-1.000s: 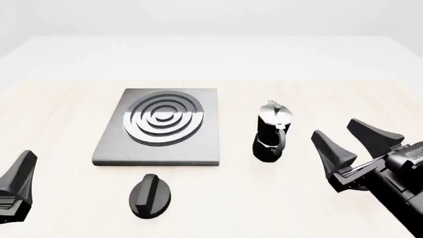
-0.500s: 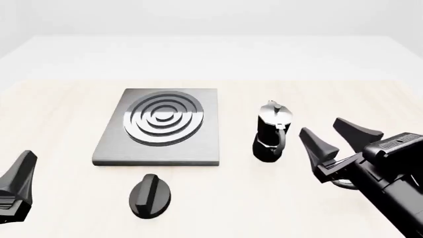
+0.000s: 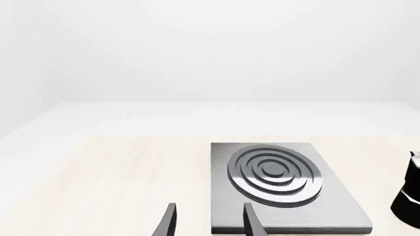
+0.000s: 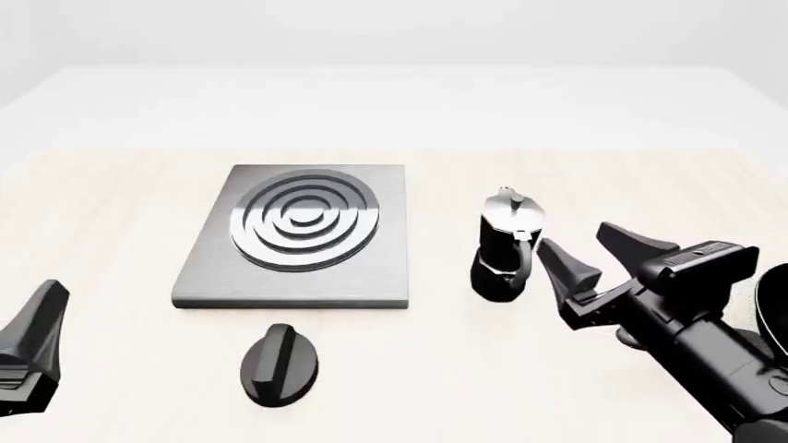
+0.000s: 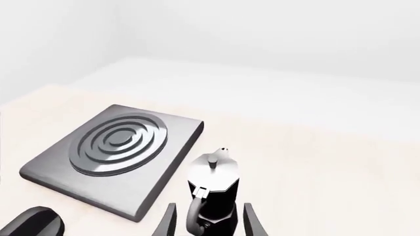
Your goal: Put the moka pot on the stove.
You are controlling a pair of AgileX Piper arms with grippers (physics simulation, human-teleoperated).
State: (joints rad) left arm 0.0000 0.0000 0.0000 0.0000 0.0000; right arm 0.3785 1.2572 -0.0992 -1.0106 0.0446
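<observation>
at the lower left edge of the front view, the left gripper (image 4: 31,346) shows only partly; its wrist view shows its fingers (image 3: 169,222) apart over bare tabletop (image 4: 111,212). low in the frame, left of centre, lies a black oval knob (image 4: 279,364). at lower right, the right gripper (image 4: 597,256) has its fingers spread, holding nothing, just beside the moka pot (image 4: 505,245). the pot stands upright on the tabletop right of centre, apart from the stove (image 4: 299,237), which lies left of centre, farther back.
</observation>
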